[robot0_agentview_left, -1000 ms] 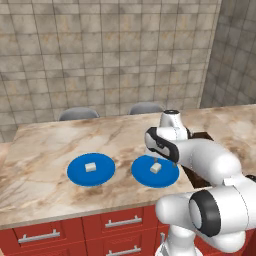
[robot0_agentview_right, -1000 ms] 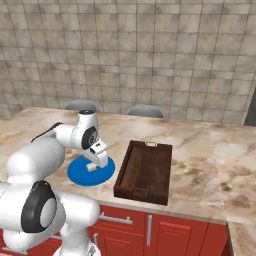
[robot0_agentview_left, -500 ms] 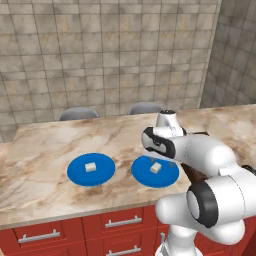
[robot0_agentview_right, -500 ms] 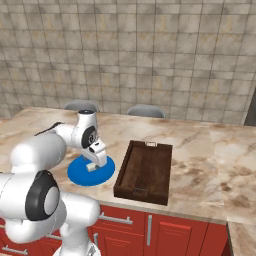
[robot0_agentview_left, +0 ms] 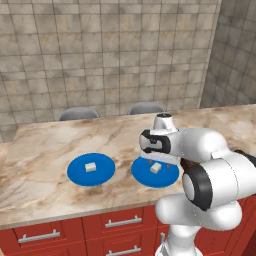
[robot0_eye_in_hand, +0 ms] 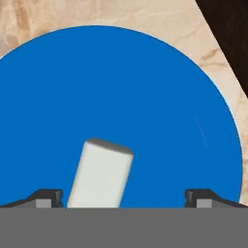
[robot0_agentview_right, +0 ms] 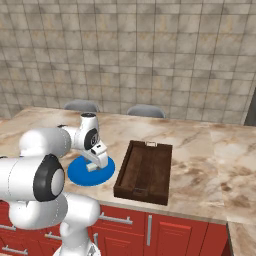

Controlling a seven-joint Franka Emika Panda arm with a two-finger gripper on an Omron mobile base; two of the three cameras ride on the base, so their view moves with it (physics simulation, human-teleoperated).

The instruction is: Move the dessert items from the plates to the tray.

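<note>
Hand view: claw (robot0_eye_in_hand: 124,201) spread wide over the near plate (robot0_eye_in_hand: 145,97), nothing gripped.

Both fingertips (robot0_eye_in_hand: 48,197) show at the bottom of the hand view, well apart. A cream cube (robot0_eye_in_hand: 100,173) lies on the plate between them, nearer the left tip and tilted in the frame; contact with either tip cannot be told. In the left base view the claw (robot0_agentview_left: 159,161) hangs low over this plate (robot0_agentview_left: 142,172), just above the cube (robot0_agentview_left: 155,168). The right base view shows the same: claw (robot0_agentview_right: 96,161), cube (robot0_agentview_right: 91,167), plate (robot0_agentview_right: 80,175). A second plate (robot0_agentview_left: 77,172) lies to the left on the marble counter (robot0_agentview_left: 50,145), apart from the first, with a second cube (robot0_agentview_left: 90,167) near its centre. The tray (robot0_agentview_right: 145,171) sits on the counter just right of the near plate, its long side running away from the robot; a dark corner of it (robot0_eye_in_hand: 227,29) shows in the hand view.
</note>
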